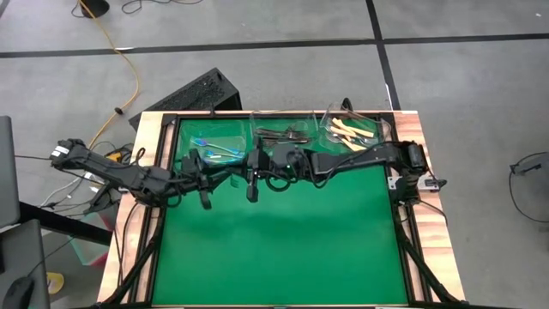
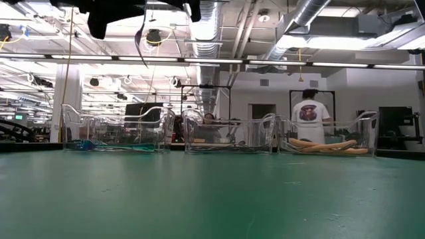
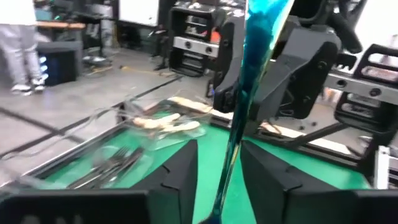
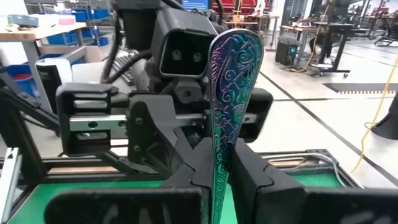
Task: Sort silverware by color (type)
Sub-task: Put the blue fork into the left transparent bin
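A shiny blue-teal fork (image 4: 231, 68) stands upright in the air above the far half of the green table (image 1: 283, 249). My right gripper (image 4: 219, 155) is shut on it. My left gripper (image 3: 219, 155) faces it from the table's left and is open. Its fingers (image 3: 186, 168) stand on either side of the fork (image 3: 236, 124) with a gap showing. In the high view the two grippers meet nose to nose, left gripper (image 1: 225, 168) against right gripper (image 1: 249, 165). In the low view the fork's lower end (image 2: 141, 38) hangs below them. My right gripper pinches the fork's patterned handle (image 4: 219, 134) between its two fingers, below the handle's wide rounded end (image 4: 236, 43). The fingers come level from the table's right side and lie across the fork. The fork stands upright, wide end up, lifted clear of the table.
Three clear tubs stand in a row along the far edge. The left tub (image 1: 214, 144) holds blue-teal forks, the middle tub (image 1: 279, 136) dark ones, and the right tub (image 1: 352, 129) cream-handled ones. The green mat (image 2: 212, 199) spreads toward the near edge. A person (image 2: 310, 113) stands far behind.
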Action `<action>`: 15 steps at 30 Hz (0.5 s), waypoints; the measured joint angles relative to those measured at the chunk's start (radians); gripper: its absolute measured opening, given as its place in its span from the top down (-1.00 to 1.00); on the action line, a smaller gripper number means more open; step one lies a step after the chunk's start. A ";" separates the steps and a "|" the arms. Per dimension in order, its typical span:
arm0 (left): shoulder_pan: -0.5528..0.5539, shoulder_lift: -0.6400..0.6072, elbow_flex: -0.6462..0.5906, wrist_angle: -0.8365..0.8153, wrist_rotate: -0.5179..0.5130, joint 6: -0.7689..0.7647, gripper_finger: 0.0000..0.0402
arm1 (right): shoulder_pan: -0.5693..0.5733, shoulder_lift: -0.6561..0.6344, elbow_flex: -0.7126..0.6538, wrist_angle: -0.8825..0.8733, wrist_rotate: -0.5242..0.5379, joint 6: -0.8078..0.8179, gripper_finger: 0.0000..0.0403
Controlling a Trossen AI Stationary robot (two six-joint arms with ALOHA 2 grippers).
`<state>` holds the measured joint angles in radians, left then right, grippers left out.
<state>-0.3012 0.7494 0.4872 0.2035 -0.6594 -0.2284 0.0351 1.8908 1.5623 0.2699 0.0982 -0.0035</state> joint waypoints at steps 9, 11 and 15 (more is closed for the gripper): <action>0.000 -0.058 0.157 -0.460 -0.070 -0.168 0.35 | -0.065 0.000 0.000 0.008 0.078 -0.042 0.76; 0.000 -0.075 0.189 -0.538 -0.067 -0.209 0.34 | -0.090 0.000 0.000 0.012 0.082 -0.047 0.76; 0.000 -0.107 0.253 -0.666 -0.063 -0.266 0.34 | -0.146 0.000 0.000 0.025 0.083 -0.046 0.76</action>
<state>-0.3012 0.6419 0.7406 -0.4626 -0.7229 -0.4944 -0.1114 1.8907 1.5623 0.2948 0.1810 -0.0495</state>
